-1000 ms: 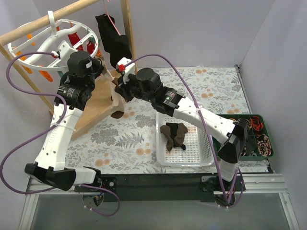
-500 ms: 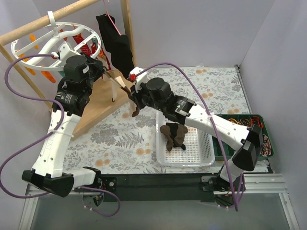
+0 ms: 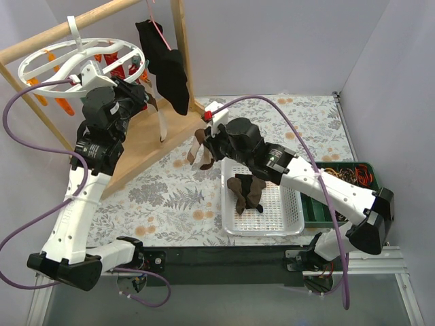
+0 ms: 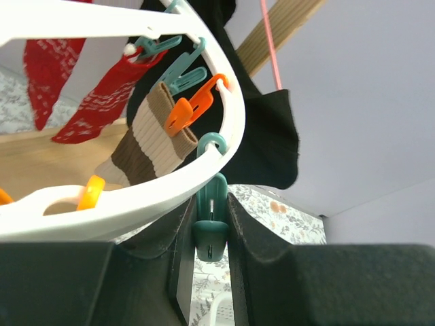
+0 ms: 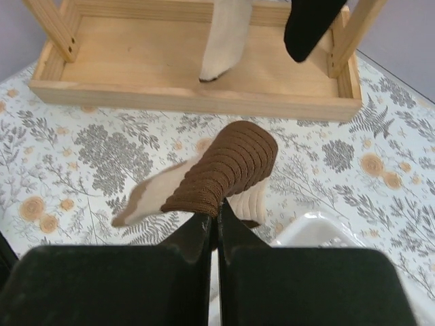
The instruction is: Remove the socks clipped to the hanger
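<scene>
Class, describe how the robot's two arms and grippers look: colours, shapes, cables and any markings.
Both the left arm and right arm have smooth white links joined by chunky black cylindrical joints. A purple cable loops loosely along each. A small red mark sits by the right wrist. The left gripper and right gripper have flat, dark fingers.
</scene>
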Robot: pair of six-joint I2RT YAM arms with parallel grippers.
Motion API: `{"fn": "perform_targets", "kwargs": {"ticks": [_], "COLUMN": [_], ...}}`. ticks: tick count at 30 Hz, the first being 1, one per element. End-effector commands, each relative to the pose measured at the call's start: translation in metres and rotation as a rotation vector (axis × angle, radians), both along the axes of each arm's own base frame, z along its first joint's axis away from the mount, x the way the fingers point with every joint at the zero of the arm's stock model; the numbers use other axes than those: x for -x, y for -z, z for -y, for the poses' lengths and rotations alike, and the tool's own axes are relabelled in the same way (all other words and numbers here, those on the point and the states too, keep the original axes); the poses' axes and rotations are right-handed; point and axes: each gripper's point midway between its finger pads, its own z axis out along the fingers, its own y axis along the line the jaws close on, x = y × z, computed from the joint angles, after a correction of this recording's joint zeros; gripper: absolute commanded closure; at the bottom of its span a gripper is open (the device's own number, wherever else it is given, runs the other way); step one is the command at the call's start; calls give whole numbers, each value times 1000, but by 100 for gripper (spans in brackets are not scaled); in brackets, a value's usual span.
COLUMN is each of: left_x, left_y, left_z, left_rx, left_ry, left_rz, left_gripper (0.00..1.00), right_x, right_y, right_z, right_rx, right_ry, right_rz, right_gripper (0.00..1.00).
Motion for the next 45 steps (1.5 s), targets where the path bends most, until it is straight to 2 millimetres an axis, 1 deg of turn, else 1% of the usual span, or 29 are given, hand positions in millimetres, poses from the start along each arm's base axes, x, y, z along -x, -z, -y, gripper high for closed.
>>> {"fn": "perform_targets", "kwargs": {"ticks": [1, 3, 4, 6, 7, 8, 9, 10, 13, 15, 19, 22, 25, 27, 28, 29, 31, 33, 34, 36, 37, 38, 39, 40, 41, 42, 43, 44, 45], "left_x": [14, 17, 20, 24, 24, 26, 29, 30, 35, 36, 42, 43, 42, 41, 40, 39, 38, 37, 37, 36, 36, 36, 36, 36, 37, 37, 37, 36, 36], "left_y": [-21, -22, -23, -25, -22, -21, -23, -19, -19, -15, -12, -7, -2, -1, -1, 0, 0, 1, 1, 2, 4, 3, 2, 2, 2, 3, 3, 3, 4], "left_z": [15, 19, 22, 23, 23, 24, 23, 24, 23, 23, 20, 17, 17, 17, 18, 17, 18, 19, 18, 18, 18, 18, 18, 18, 18, 18, 18, 19, 19], "left_rx": [-16, -12, -8, 1, 9, 10, 14, 16, 26, 30, 33, 30, 28, 26, 22, 20, 19, 19, 19, 20, 19, 20, 19, 18, 19, 18, 18, 21, 21], "left_ry": [117, 138, 161, 170, 172, 178, 180, 181, 186, 187, 180, 168, 166, 166, 168, 166, 168, 169, 169, 169, 169, 169, 171, 169, 169, 169, 171, 172, 175], "left_rz": [93, 107, 112, 124, 117, 116, 127, 120, 128, 121, 113, 105, 92, 90, 89, 88, 86, 85, 85, 82, 79, 81, 83, 82, 83, 82, 80, 80, 77], "left_gripper": [100, 100, 100, 100, 100, 100, 100, 100, 100, 100, 100, 100, 100, 100, 100, 100, 100, 100, 100, 100, 100, 100, 100, 100, 100, 100, 100, 100, 100], "right_x": [5, 4, 6, 6, 8, 10, 11, 15, 23, 28, 34, 29, 20, 15, 15, 17, 20, 21, 21, 22, 22, 22, 19, 16, 13, 7, 2, -4, -8], "right_y": [2, 13, 12, 33, 34, 44, 51, 53, 75, 88, 98, 102, 109, 112, 109, 114, 115, 119, 118, 117, 118, 117, 109, 109, 101, 85, 81, 69, 60], "right_z": [39, 58, 69, 91, 100, 109, 116, 124, 138, 143, 140, 147, 165, 189, 194, 198, 199, 206, 206, 198, 193, 186, 180, 173, 160, 149, 138, 123, 112], "right_rx": [35, 86, 98, 172, 184, 214, 231, 243, 292, 305, 297, 316, 355, 403, 395, 398, 385, 401, 400, 409, 411, 403, 392, 390, 353, 322, 310, 259, 233], "right_ry": [75, 122, 139, 188, 203, 219, 230, 236, 250, 254, 234, 285, 379, 485, 505, 513, 501, 515, 510, 439, 413, 385, 368, 349, 310, 282, 263, 233, 211], "right_rz": [10, 2, 9, -9, -9, -17, -25, -30, -75, -107, -153, -166, -195, -192, -181, -185, -197, -198, -193, -186, -189, -193, -180, -178, -168, -137, -132, -110, -92], "right_gripper": [99, 99, 99, 99, 99, 99, 99, 99, 99, 99, 99, 99, 99, 99, 99, 99, 97, 95, 91, 84, 74, 69, 64, 51, 45, 37, 25, 24, 20]}}
